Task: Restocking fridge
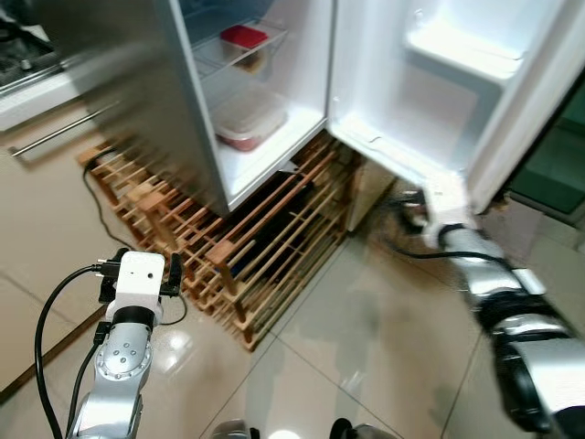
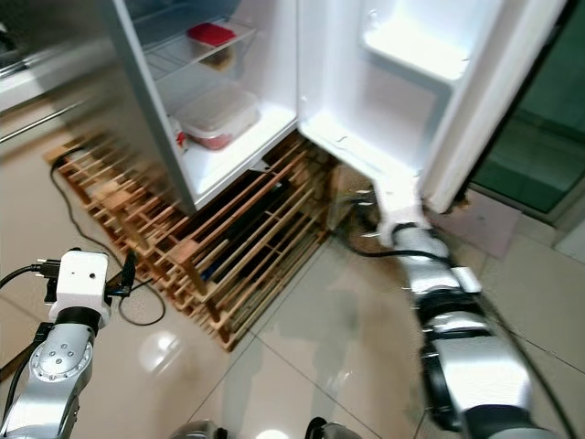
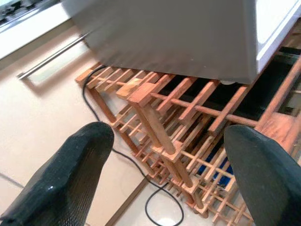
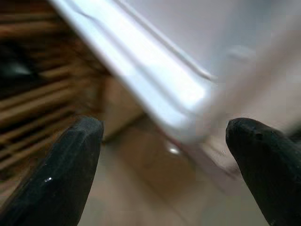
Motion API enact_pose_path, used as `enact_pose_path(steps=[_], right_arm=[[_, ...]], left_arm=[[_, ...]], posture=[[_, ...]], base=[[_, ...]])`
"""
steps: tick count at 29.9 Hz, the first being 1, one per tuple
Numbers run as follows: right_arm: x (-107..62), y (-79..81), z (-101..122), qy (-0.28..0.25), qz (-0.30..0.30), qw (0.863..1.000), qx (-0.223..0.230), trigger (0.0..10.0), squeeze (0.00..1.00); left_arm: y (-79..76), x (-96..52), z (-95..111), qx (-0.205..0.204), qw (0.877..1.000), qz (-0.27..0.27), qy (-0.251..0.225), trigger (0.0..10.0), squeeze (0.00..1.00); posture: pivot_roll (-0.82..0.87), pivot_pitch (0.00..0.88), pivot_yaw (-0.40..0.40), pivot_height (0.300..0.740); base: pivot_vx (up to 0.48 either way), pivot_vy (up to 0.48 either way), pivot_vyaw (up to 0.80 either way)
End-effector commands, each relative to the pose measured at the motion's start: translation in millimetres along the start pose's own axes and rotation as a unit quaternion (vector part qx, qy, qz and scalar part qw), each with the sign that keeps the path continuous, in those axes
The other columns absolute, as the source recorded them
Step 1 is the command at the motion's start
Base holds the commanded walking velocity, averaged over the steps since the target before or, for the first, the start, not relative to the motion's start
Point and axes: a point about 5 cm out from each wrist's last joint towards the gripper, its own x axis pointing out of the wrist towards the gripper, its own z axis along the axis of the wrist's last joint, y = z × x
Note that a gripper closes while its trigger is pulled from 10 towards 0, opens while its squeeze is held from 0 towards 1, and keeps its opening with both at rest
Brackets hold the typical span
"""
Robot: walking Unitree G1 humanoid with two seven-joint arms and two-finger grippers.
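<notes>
The fridge (image 1: 260, 101) stands open, its door (image 1: 439, 101) swung out to the right. A red-lidded container (image 1: 244, 37) sits on an upper shelf. Below it, on the bottom shelf, is a clear tub (image 1: 247, 119) with red contents. My right gripper (image 4: 164, 129) is open and empty, held just under the lower corner of the door (image 4: 155, 89); its arm (image 1: 484, 274) reaches in from the lower right. My left gripper (image 3: 167, 136) is open with nothing between its fingers, low at the left on its white wrist (image 1: 139, 279), facing the wooden rack (image 3: 155, 122).
A slatted wooden rack (image 1: 265, 238) lies on the floor under and in front of the fridge. A black cable (image 1: 96, 197) trails along its left side. A cabinet front with a metal bar handle (image 1: 59, 133) is at the left. Glossy beige floor tiles (image 1: 366, 347) spread ahead.
</notes>
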Motion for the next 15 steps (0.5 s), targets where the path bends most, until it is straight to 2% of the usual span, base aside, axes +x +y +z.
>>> enact_pose_path(steps=[1, 3, 4, 5, 7, 10, 11, 13, 14, 15], right_arm=[[-3.6, -15.6, -9.2, 0.023, -0.028, 0.999, -0.021, 10.0, 0.00], [-9.5, -42.1, -15.8, 0.037, -0.073, 0.996, -0.027, 10.0, 0.00], [-9.5, -42.1, -15.8, 0.037, -0.073, 0.996, -0.027, 10.0, 0.00], [-12.6, -54.5, -17.9, 0.040, -0.096, 0.994, -0.011, 10.0, 0.00], [-12.0, -54.5, -15.6, 0.032, -0.096, 0.995, -0.004, 10.0, 0.00], [-8.2, -41.1, -9.3, 0.008, -0.069, 0.997, 0.021, 10.0, 0.00], [-6.8, -33.5, -7.4, 0.000, -0.054, 0.998, 0.028, 10.0, 0.00], [-3.9, -7.2, -0.8, -0.031, -0.015, 0.998, 0.050, 10.0, 0.00], [-3.9, -7.2, -0.8, -0.031, -0.015, 0.998, 0.050, 10.0, 0.00], [-3.2, 1.1, 1.8, -0.041, -0.004, 0.998, 0.055, 10.0, 0.00]], left_arm=[[0.3, 1.1, 4.5, 0.001, 1.000, -0.009, -0.007, 10.0, 0.00], [0.4, 3.2, 5.2, 0.003, 1.000, -0.011, -0.007, 10.0, 0.00], [0.4, 3.2, 5.2, 0.003, 1.000, -0.011, -0.007, 10.0, 0.00], [0.4, 5.6, 6.3, 0.002, 1.000, -0.012, -0.008, 10.0, 0.00], [0.0, 7.8, 8.9, 0.000, 1.000, -0.013, -0.011, 10.0, 0.00], [-1.8, 9.5, 12.0, -0.006, 1.000, -0.018, -0.016, 10.0, 0.00], [-4.0, 9.5, 13.6, -0.011, 0.999, -0.026, -0.018, 10.0, 0.00], [-13.0, 9.2, 21.1, -0.021, 0.998, -0.050, -0.031, 10.0, 0.00], [-13.0, 9.2, 21.1, -0.021, 0.998, -0.050, -0.031, 10.0, 0.00], [-16.0, 9.2, 24.0, -0.025, 0.997, -0.058, -0.036, 10.0, 0.00]], posture=[[0.07, 0.124, 0.039, 0.740], [0.07, 0.119, 0.043, 0.740], [0.07, 0.119, 0.043, 0.740], [0.06, 0.113, 0.043, 0.740], [0.06, 0.110, 0.042, 0.740], [0.06, 0.094, 0.036, 0.740], [0.06, 0.092, 0.035, 0.740], [0.05, 0.079, 0.029, 0.740], [0.05, 0.079, 0.029, 0.740], [0.05, 0.077, 0.030, 0.740]], base=[[0.000, 0.000, 0.00], [0.000, 0.000, 0.00], [0.000, 0.000, 0.00], [0.000, 0.000, 0.00], [0.000, 0.000, 0.00], [0.000, 0.000, 0.00], [0.000, 0.000, 0.00], [0.000, 0.000, 0.00], [0.000, 0.000, 0.00], [0.000, 0.000, 0.00]])
